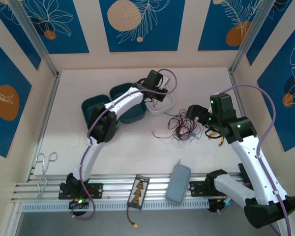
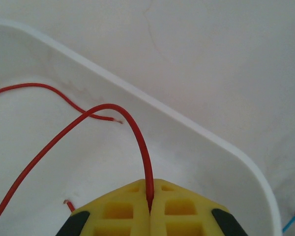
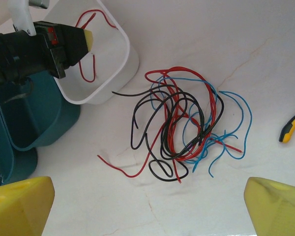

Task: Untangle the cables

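Left wrist cam catches the left gripper (image 2: 150, 196) with jaws pinched on a red wire (image 2: 145, 162) over the white tray (image 2: 201, 137), while the right gripper (image 3: 147, 206), jaws wide, hangs above the tangled cables (image 3: 182, 123) on the bench (image 3: 236, 49) beside that tray.

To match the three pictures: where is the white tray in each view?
Top external: white tray at centre, near the cable tangle.
Left wrist: its rim runs diagonally, upper left to lower right.
Right wrist: upper left, beside teal trays.
Shared landmark: left gripper pinching a red wire.
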